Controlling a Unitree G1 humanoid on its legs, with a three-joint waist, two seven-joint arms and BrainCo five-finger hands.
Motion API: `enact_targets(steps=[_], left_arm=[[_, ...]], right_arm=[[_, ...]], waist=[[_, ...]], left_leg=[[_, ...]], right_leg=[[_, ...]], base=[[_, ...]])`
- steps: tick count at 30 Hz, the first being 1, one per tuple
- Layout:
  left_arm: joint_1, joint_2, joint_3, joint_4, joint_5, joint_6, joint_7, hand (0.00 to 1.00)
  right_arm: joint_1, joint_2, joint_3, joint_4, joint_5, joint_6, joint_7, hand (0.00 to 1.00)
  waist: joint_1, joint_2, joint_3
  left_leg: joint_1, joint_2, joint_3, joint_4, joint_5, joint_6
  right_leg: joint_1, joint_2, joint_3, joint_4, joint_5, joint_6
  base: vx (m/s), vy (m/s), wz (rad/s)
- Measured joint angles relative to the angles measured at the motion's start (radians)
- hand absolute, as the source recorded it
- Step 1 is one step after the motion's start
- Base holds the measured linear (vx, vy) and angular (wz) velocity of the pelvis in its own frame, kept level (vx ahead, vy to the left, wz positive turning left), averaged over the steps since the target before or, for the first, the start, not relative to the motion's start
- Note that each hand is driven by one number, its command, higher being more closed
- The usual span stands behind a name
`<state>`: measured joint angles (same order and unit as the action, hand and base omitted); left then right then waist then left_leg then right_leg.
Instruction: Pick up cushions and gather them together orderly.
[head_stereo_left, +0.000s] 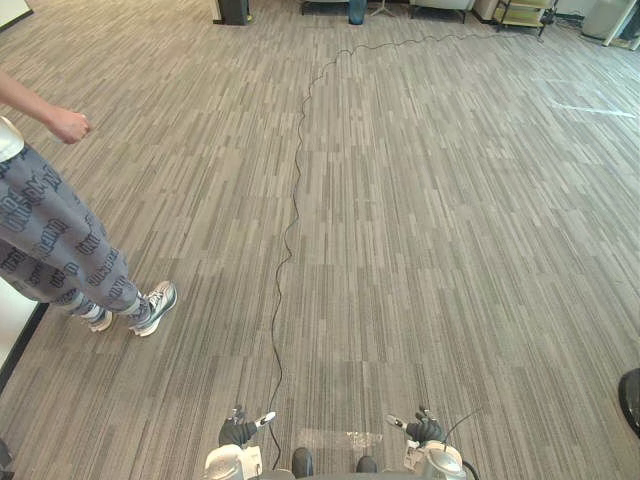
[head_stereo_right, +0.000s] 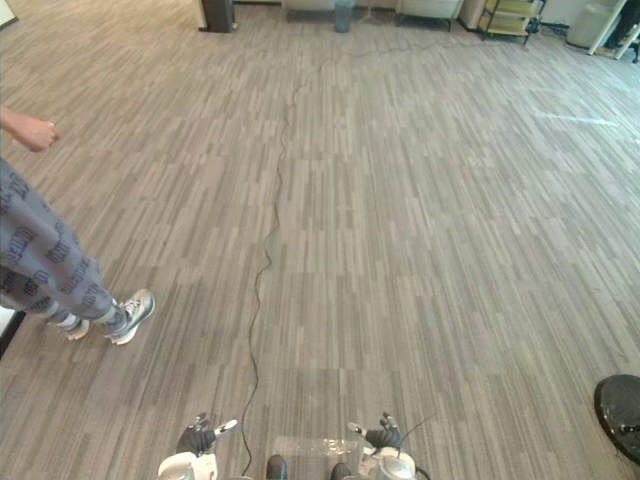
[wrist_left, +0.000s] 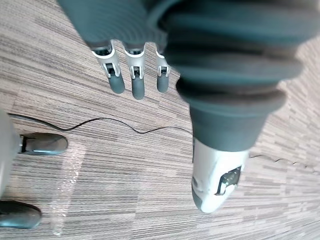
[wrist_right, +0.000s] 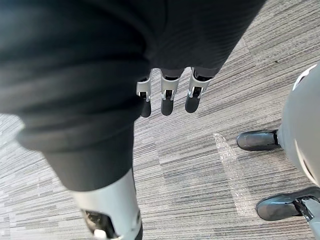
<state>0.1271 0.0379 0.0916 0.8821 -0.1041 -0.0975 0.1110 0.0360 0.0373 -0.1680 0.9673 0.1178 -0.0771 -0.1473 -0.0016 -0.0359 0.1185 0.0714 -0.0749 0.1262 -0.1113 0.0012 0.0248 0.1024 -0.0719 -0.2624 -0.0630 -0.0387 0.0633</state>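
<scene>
**tomk:** So what are the hands actually doing here?

**rigwatch:** Not much, tbh. The left hand (head_stereo_left: 238, 432) hangs just left of the shiny strip (head_stereo_left: 338, 438) on the carpet floor (head_stereo_left: 430, 230), and the right hand (head_stereo_left: 424, 429) hangs just right of it. Both are relaxed. The left's fingers (wrist_left: 132, 80) are straight, the thumb (wrist_left: 216, 180) sits apart from them, and there's nothing in the palm. Same story on the right: fingers (wrist_right: 168, 97) straight, holding nothing, carpet past them.

**tomk:** And the cushions?

**rigwatch:** Can't tell where they are, honestly. Here's what I can place. A person (head_stereo_left: 50, 230) in patterned trousers stands well left of the strip and a bit further out, with pale sneakers (head_stereo_left: 152, 306) on the carpet and one fist (head_stereo_left: 68, 124) curled. Well right of the strip, a dark round thing (head_stereo_right: 620, 412) is cut off by the edge of the view. Far beyond the strip, along the back of the room, there's a shelved cart (head_stereo_left: 522, 14) and a dark bin (head_stereo_left: 232, 10).
</scene>
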Motion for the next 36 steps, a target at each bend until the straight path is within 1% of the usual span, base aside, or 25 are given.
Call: enact_targets(steps=[5,14,17,22,31,36], left_arm=[[-0.017,0.009,0.008,0.037,0.006,0.007,0.0,0.0],[-0.025,0.013,0.01,0.061,0.004,0.008,-0.002,0.0],[-0.028,0.019,0.009,0.064,0.005,0.016,-0.002,0.0],[-0.028,0.022,0.009,0.075,0.005,0.018,-0.006,0.0],[-0.028,0.025,0.009,0.086,0.003,0.023,-0.009,0.0],[-0.027,0.025,0.009,0.086,0.003,0.025,-0.019,0.0]], right_arm=[[-0.018,-0.002,-0.017,0.035,-0.001,0.01,-0.002,0.0],[-0.018,0.0,-0.027,0.036,-0.001,0.01,-0.002,0.0],[-0.018,0.0,-0.026,0.036,-0.002,0.01,-0.002,0.0],[-0.021,0.0,-0.024,0.036,-0.039,0.019,0.0,0.0],[-0.024,-0.003,-0.024,0.037,-0.04,0.03,0.01,0.0],[-0.025,-0.009,-0.024,0.036,-0.039,0.03,0.011,0.0]], waist=[[-0.002,-0.001,0.001],[-0.002,0.0,0.002],[-0.002,0.0,0.002],[-0.005,0.0,0.002],[-0.007,0.002,0.004],[-0.007,0.006,0.01]], left_leg=[[0.0,-0.004,0.0,0.0,0.0,0.0],[0.002,-0.004,0.001,0.0,0.0,0.0],[0.002,-0.004,0.001,0.0,0.0,0.0],[0.003,-0.004,0.003,0.0,0.0,0.0],[0.007,-0.003,0.013,0.0,0.0,0.0],[0.005,-0.002,0.021,0.0,-0.012,-0.009]], right_leg=[[0.003,-0.002,-0.002,-0.004,0.0,0.0],[0.005,-0.003,-0.003,-0.004,0.0,0.0],[0.005,-0.003,-0.003,-0.004,0.0,0.0],[0.005,-0.003,-0.002,-0.004,0.0,0.0],[0.008,-0.003,0.003,-0.004,0.0,0.0],[0.005,-0.003,0.007,-0.005,0.0,0.0]], base=[[0.0,0.0,0.0],[-0.01,-0.004,0.0],[0.0,0.0,0.0],[0.0,0.0,0.0],[0.0,0.0,0.0],[0.0,-0.001,-0.03]])
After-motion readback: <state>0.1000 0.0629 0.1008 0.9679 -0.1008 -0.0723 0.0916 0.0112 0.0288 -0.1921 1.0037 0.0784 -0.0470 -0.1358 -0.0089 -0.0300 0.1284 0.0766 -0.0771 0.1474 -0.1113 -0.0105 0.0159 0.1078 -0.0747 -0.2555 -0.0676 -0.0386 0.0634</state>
